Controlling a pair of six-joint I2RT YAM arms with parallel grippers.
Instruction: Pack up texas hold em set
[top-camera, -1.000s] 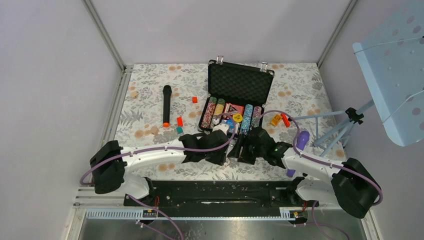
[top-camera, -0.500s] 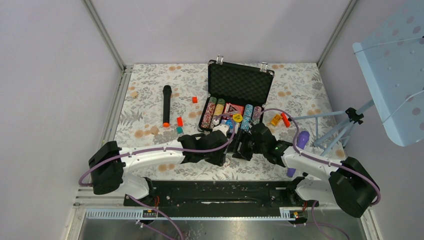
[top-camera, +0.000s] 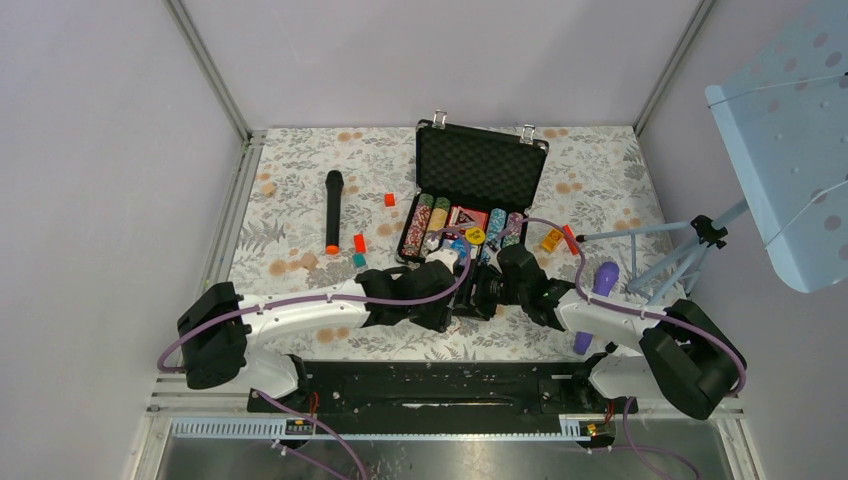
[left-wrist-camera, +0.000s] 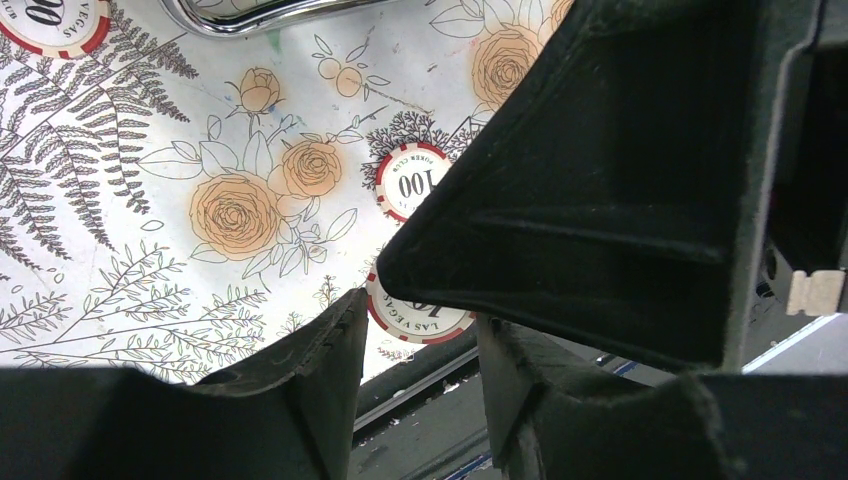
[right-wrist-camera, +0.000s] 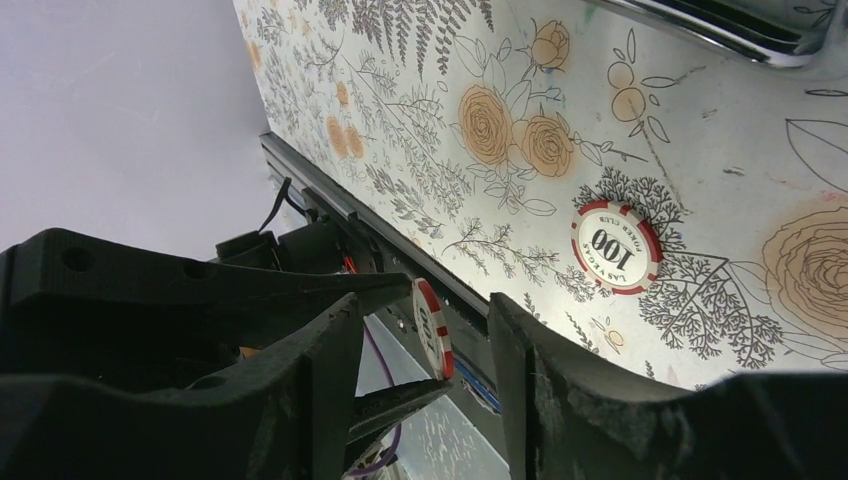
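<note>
The black case (top-camera: 480, 165) lies open at the back of the table, with rows of striped chips (top-camera: 425, 225) in its tray. My left gripper (left-wrist-camera: 418, 315) is shut on a red and white poker chip (left-wrist-camera: 425, 318), pinching it across its rim and holding it above the table's near edge. My right gripper (right-wrist-camera: 425, 310) faces it from the right and is open. Its fingers (right-wrist-camera: 520, 370) straddle that chip (right-wrist-camera: 433, 328), which stands edge-on with a gap on each side. Another loose chip (right-wrist-camera: 615, 247) lies flat on the floral cloth, also in the left wrist view (left-wrist-camera: 412, 182).
A black microphone (top-camera: 333, 210) lies left of the case, with red (top-camera: 359, 243) and teal (top-camera: 359, 259) blocks near it. Small yellow and orange items (top-camera: 555, 239), a purple object (top-camera: 605, 278) and a tripod (top-camera: 690, 250) are on the right. The case's silver handle (left-wrist-camera: 260, 12) is just beyond the grippers.
My right arm has moved left towards the left gripper, and its jaws have narrowed around the held chip. The left arm and its grip have stayed as they were.
</note>
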